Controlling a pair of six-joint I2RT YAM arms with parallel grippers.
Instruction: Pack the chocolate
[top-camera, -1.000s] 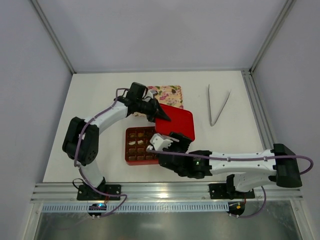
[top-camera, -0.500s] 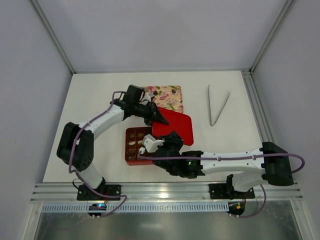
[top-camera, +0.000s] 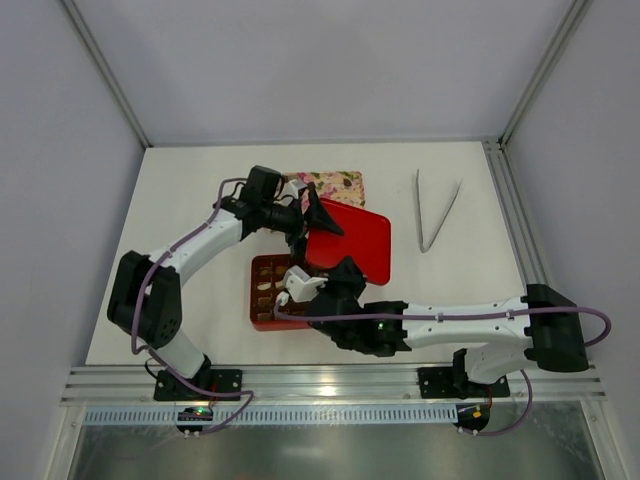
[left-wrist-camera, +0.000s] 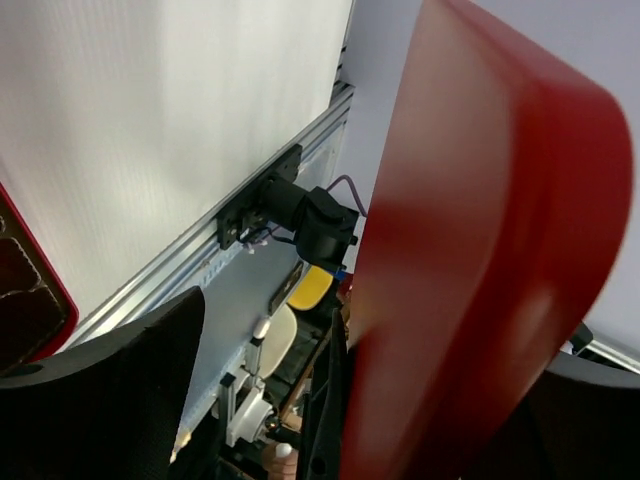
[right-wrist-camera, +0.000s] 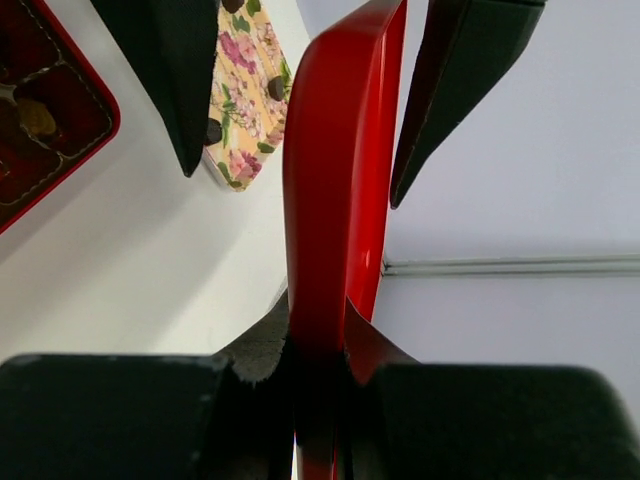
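- Above the middle of the table, my right claw (right-wrist-camera: 318, 338) is clamped on the near edge of the red lid (right-wrist-camera: 335, 200), holding it up roughly flat beyond the red box (top-camera: 262, 323).
- My left claw (top-camera: 318, 218) stands wide open, one finger on each side of the lid's far part and touching neither face (a clear gap shows on both sides from the right wrist); it grips nothing.
- The chocolate (right-wrist-camera: 38, 118) sits partly in the cells of the box's brown insert, while a few dark pieces (right-wrist-camera: 213, 131) lie on the floral tray (top-camera: 335, 183) just behind the lid.
- By my reading, the step in hand is managing the lid, now carried by my right claw alone.
- Next, I judge, my left claw must back clear of the lid. The lid then has to be lowered and squared to the box rim, or set aside if the tray pieces go in first.
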